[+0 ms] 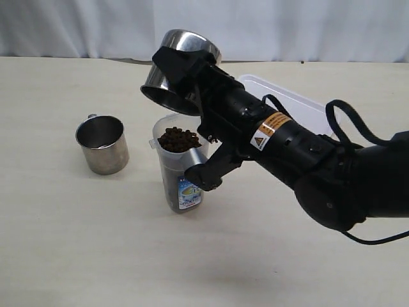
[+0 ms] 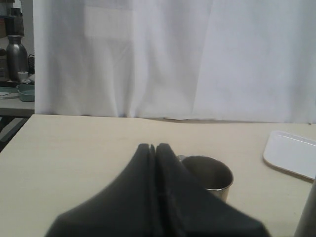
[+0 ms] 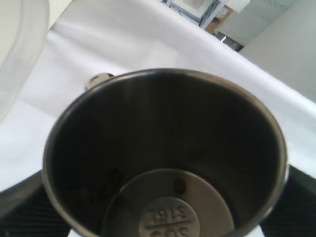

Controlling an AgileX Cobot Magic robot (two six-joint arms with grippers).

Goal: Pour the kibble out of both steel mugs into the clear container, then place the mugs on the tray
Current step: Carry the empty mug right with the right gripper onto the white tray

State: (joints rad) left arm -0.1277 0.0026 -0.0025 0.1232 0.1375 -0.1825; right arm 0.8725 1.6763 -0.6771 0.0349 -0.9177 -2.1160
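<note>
In the exterior view, the right gripper (image 1: 180,71) is clasping a shiny steel mug (image 1: 192,41) with its fingers spread wide around the cylindrical wall. It is holding the mug tipped mouth-down just above the clear container (image 1: 182,182). The container, a tall translucent plastic jar, is standing upright on the pale matte table (image 1: 64,249), with reddish-brown kibble (image 1: 179,139) showing as a rounded heap of pellets at its rim. The second mug (image 1: 102,144) is standing upright well to the left, mouth open. The white tray (image 1: 300,105) is lying behind the arm, smooth and low-rimmed.

In the left wrist view, the left gripper (image 2: 154,148) is pressing its dark fingers (image 2: 168,173) tightly together, grasping nothing. The second mug is sitting just beyond them, and a rounded corner of the tray is showing at the far side.

In the right wrist view, black ribbed pads (image 3: 24,217) are flanking the held mug on both sides. The camera is looking straight into its dull grey interior, where a stamped round base is showing and a few pellets are clinging near the bottom.
</note>
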